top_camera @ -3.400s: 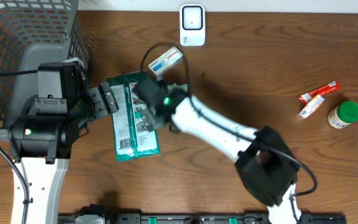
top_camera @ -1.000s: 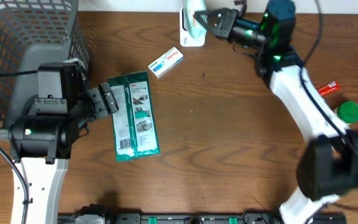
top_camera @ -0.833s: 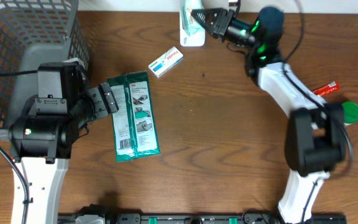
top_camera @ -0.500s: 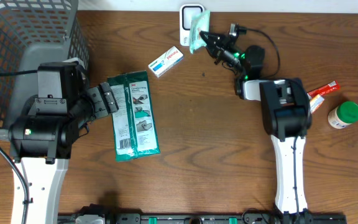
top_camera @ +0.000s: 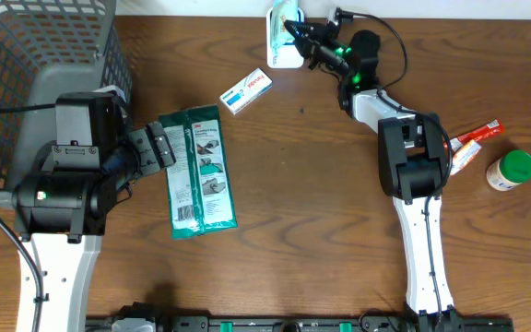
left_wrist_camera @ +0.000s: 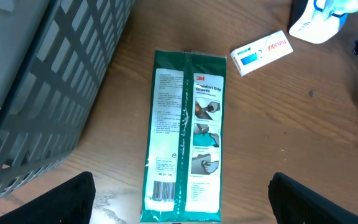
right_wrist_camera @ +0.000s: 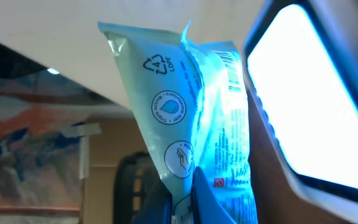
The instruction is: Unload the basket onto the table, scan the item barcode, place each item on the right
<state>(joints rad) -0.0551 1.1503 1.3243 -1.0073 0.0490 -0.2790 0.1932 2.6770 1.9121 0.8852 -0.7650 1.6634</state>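
Scanning appears to be at its central step: the right gripper [top_camera: 295,29] is clamped on a pale teal pouch [right_wrist_camera: 194,124] and holds it up against the white scanner [top_camera: 289,57], which stands at the far edge of the tabletop [top_camera: 339,231]. In the right wrist view, barcode-like stripes [right_wrist_camera: 232,68] near the pouch's upper edge sit close beside the scanner's bright window [right_wrist_camera: 316,112]. Whether the two touch, or whether a read has registered, cannot be told. What seems left is confirming the read and putting the pouch down. The left gripper [top_camera: 161,148] has its jaws apart and holds nothing, sitting at the left edge of a green glove package [left_wrist_camera: 188,130] that lies flat on the wood. A small white box [top_camera: 247,90] lies between that package and the scanner. Room behind the scanner is tight, since the tabletop ends there, and the plastic basket [top_camera: 26,46] closes off the left side. The middle of the tabletop is bare, and the red sachets [top_camera: 473,138] and green-lidded jar [top_camera: 510,169] sit well apart at the right.
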